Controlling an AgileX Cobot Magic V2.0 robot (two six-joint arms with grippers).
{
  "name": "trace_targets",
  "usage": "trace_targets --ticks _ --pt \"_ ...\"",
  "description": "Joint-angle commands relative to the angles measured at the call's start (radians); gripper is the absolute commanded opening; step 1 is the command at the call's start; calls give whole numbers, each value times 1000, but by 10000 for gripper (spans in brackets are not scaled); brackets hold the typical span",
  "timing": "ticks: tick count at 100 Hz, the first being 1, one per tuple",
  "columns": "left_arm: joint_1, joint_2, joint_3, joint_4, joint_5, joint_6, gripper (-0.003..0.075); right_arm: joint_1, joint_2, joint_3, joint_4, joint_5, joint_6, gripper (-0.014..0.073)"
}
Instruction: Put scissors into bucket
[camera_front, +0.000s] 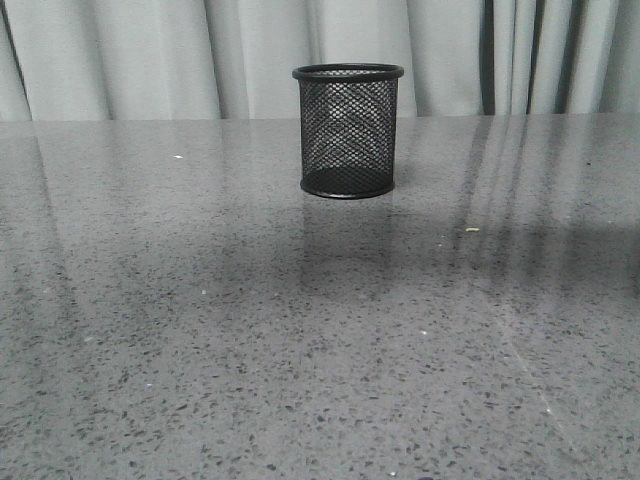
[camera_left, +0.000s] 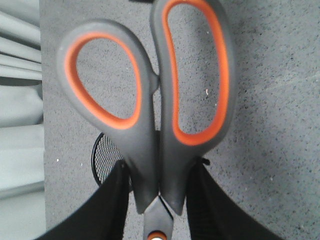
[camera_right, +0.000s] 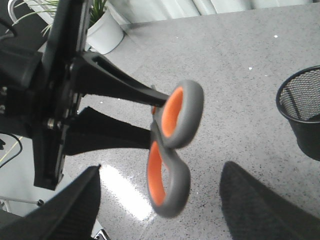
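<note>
Jaws on your left gripper (camera_left: 159, 200) are clamped on the scissors (camera_left: 155, 100), pinching the grey body just below the handle loops; that is what your left wrist view gives you. Both loops, lined orange, fill most of that view and point away from the fingers (camera_left: 107, 205). Behind the lower handle you can see part of the bucket (camera_left: 105, 160), its mesh mouth showing, on the speckled grey tabletop (camera_left: 270, 125).

Your front view shows only the bucket (camera_front: 348, 130), upright on the tabletop (camera_front: 300, 350) toward the far edge, with pale curtains (camera_front: 150, 55) behind it. Neither arm nor the scissors appears there.

Your right wrist view looks across at the left gripper (camera_right: 152, 112) holding the scissors (camera_right: 172, 145) above the tabletop (camera_right: 235, 75), handles blurred. The bucket (camera_right: 302, 110) sits apart from them at the edge of that view. Your right gripper's (camera_right: 160, 212) jaws are spread wide, with the scissors' handle loops between them. A potted plant (camera_right: 102, 27) stands beyond the tabletop.
</note>
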Motion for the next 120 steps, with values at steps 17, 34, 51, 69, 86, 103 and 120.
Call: trace_targets --ticks 17,34,51,69,86,103,120 --pt "-47 -42 -34 -15 -109 -27 -8 -1 -2 -33 71 -31 -24 456" --pt "-66 -42 -34 -20 -120 -27 -8 -1 20 -33 95 -22 -26 456" --pt "-67 -42 -34 -22 -123 -27 -8 -1 31 -33 103 -15 -30 379" --pt "-67 -42 -34 -56 -157 -27 -6 -1 33 -33 103 -10 -37 115" --pt "-67 -42 -34 -93 -166 -27 88 -1 33 -33 103 -9 -37 -74" --pt "-67 -42 -34 -93 -166 -27 379 -1 33 -33 103 -10 -37 -73" --pt "-63 -48 -34 -78 -166 -50 566 -1 33 -33 101 -18 -62 -73"
